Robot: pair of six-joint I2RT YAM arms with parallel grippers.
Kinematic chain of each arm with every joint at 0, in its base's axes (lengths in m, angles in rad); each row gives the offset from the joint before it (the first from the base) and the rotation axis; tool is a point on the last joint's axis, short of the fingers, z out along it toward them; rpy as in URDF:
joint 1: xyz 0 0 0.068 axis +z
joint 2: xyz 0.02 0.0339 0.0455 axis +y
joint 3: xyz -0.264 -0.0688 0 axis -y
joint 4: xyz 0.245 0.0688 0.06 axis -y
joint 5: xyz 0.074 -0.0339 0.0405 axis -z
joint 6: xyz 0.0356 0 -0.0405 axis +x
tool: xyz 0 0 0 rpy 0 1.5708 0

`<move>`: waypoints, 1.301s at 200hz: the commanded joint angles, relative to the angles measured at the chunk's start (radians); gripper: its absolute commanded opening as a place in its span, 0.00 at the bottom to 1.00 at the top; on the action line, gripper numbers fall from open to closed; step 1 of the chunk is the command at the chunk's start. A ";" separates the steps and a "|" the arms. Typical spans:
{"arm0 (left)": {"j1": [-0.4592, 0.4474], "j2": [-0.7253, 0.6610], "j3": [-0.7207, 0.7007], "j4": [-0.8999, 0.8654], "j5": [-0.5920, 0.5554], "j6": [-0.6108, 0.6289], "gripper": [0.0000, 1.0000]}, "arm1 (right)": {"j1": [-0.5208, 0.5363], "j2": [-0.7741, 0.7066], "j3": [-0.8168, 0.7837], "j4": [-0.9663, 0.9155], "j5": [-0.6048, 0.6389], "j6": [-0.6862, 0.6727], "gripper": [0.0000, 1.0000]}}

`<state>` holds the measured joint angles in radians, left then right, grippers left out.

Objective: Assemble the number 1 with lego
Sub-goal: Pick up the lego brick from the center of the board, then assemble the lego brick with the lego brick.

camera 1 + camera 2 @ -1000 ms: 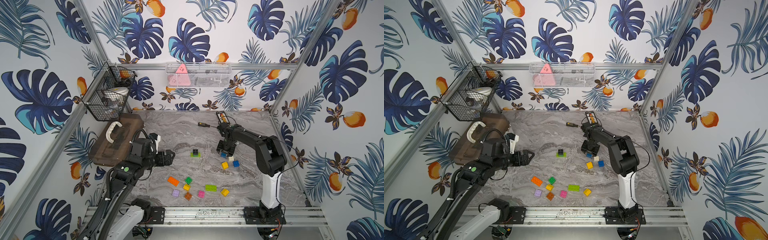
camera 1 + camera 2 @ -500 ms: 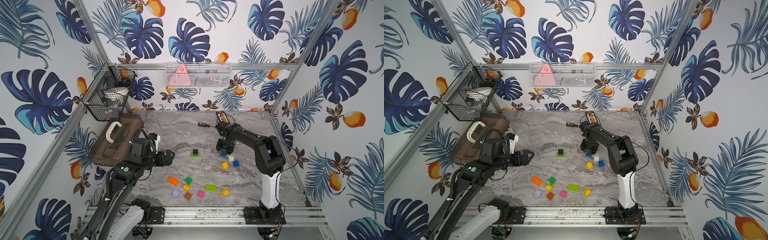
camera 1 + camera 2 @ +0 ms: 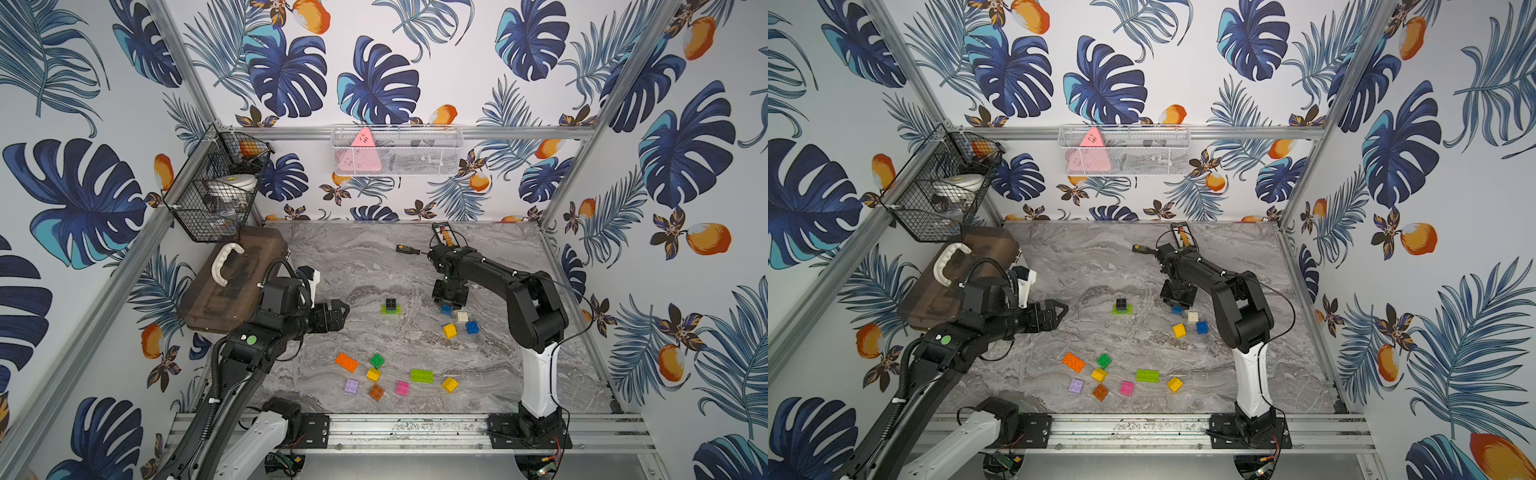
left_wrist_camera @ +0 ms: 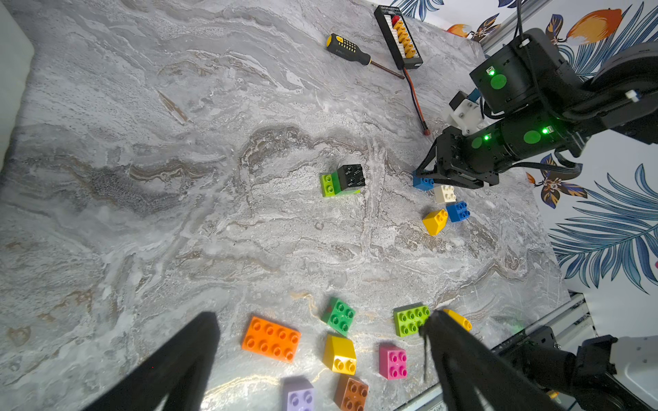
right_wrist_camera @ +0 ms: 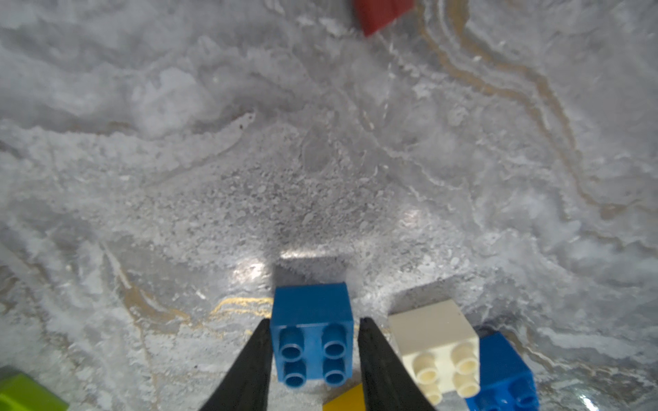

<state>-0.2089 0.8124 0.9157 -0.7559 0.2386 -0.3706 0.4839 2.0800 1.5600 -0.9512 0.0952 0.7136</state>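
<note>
The right wrist view shows the grip closing. The right gripper (image 5: 313, 320) has its fingers (image 5: 249, 366) closing on two opposite sides of a blue 2x2 brick (image 5: 311, 309) on the counter (image 5: 249, 160). A white brick (image 5: 432, 331) sits just beside it. In both top views the gripper body hides only part of that blue brick.

The left wrist view shows the left gripper (image 4: 318, 317) with fingers spread wide and holding nothing. It also shows the loose lego (image 4: 272, 338) near the counter's front edge, and a black brick (image 4: 350, 175) stacked on a lime-green brick (image 4: 329, 183) mid-counter.

A top view adds a black wire basket (image 3: 195, 224) holding a white object, a white mesh tray (image 3: 440, 162) with a pink triangle (image 3: 363, 141), and a closed brown case (image 3: 224, 299).
</note>
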 commanded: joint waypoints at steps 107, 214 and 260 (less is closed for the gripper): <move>0.003 -0.008 0.003 0.012 0.000 0.001 0.97 | 0.023 -0.037 -0.008 -0.030 0.003 0.000 0.24; 0.005 -0.012 0.004 0.011 -0.004 0.001 0.97 | 0.251 0.033 0.380 -0.234 0.059 -0.054 0.22; 0.005 -0.019 0.003 0.013 -0.006 0.000 0.97 | 0.309 0.138 0.578 -0.280 0.053 -0.061 0.21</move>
<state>-0.2070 0.7979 0.9157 -0.7559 0.2375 -0.3710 0.7734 2.1693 2.0560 -1.1591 0.1333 0.6621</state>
